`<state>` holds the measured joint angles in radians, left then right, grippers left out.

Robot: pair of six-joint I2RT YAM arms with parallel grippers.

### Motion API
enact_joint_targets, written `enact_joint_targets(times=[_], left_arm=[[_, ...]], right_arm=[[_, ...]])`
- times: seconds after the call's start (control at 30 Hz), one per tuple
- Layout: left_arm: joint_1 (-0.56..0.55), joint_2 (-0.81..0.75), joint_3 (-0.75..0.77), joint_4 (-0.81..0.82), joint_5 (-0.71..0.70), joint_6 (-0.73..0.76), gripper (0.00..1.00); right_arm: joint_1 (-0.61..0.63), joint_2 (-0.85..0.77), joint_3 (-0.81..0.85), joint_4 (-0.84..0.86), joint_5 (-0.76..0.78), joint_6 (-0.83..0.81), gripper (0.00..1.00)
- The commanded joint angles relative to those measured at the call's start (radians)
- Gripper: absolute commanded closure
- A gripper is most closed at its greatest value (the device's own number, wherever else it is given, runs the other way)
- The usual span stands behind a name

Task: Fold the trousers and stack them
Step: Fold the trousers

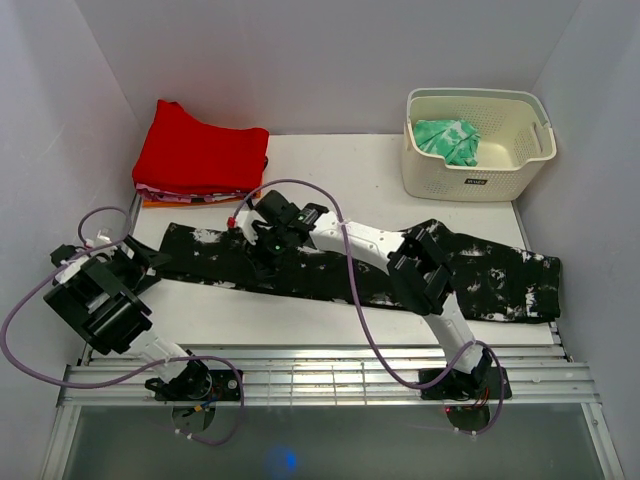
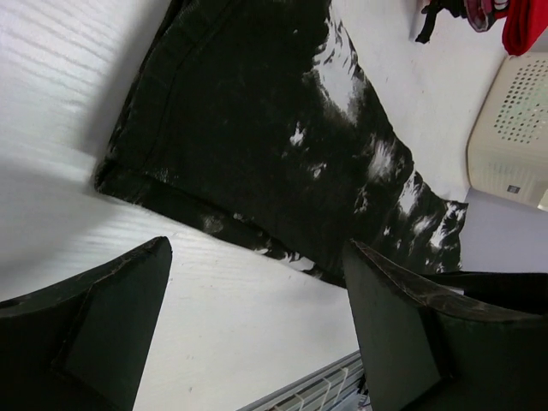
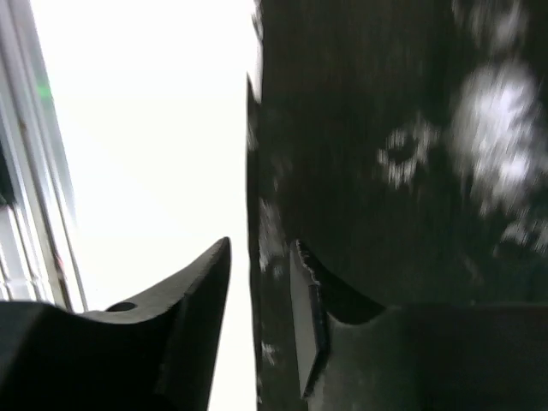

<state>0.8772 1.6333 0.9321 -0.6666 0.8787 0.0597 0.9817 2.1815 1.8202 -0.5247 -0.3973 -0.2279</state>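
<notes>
The black trousers point(image 1: 495, 282) with white splatter lie stretched out flat across the table, from left to right. My right gripper point(image 1: 265, 262) reaches over their left half at the near edge. In the right wrist view its jaws point(image 3: 261, 248) stand narrowly apart, straddling the trousers' edge point(image 3: 360, 128), with a strip of white table between the left finger point(image 3: 193, 308) and the cloth. My left gripper point(image 1: 148, 260) is at the trousers' left end. In the left wrist view it point(image 2: 259, 248) is open and empty over bare table, with the trousers point(image 2: 248, 128) just ahead.
A stack of folded clothes topped by a red garment point(image 1: 200, 155) sits at the back left. A cream basket point(image 1: 520, 165) holding a green patterned cloth point(image 1: 448, 140) stands at the back right. White walls close in on both sides. A metal rail point(image 1: 320, 372) runs along the near edge.
</notes>
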Motion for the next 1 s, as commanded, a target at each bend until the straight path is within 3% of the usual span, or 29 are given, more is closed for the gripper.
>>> enact_joint_targets(times=[0.0,0.13,0.73,0.97], left_arm=[[-0.023,0.008,0.027,0.117,0.036,-0.124,0.09],[-0.032,0.052,0.033,0.14,0.051,-0.158,0.09],[-0.043,0.083,0.06,0.187,0.111,-0.254,0.08],[-0.043,0.1,0.042,0.197,0.033,-0.252,0.08]], right_arm=[[0.028,0.073,0.128,-0.003,0.021,0.033,0.58],[0.067,0.104,0.172,0.038,0.064,0.042,0.54],[0.138,0.228,0.218,0.4,0.118,0.108,0.6],[0.149,0.288,0.24,0.485,0.133,0.124,0.6]])
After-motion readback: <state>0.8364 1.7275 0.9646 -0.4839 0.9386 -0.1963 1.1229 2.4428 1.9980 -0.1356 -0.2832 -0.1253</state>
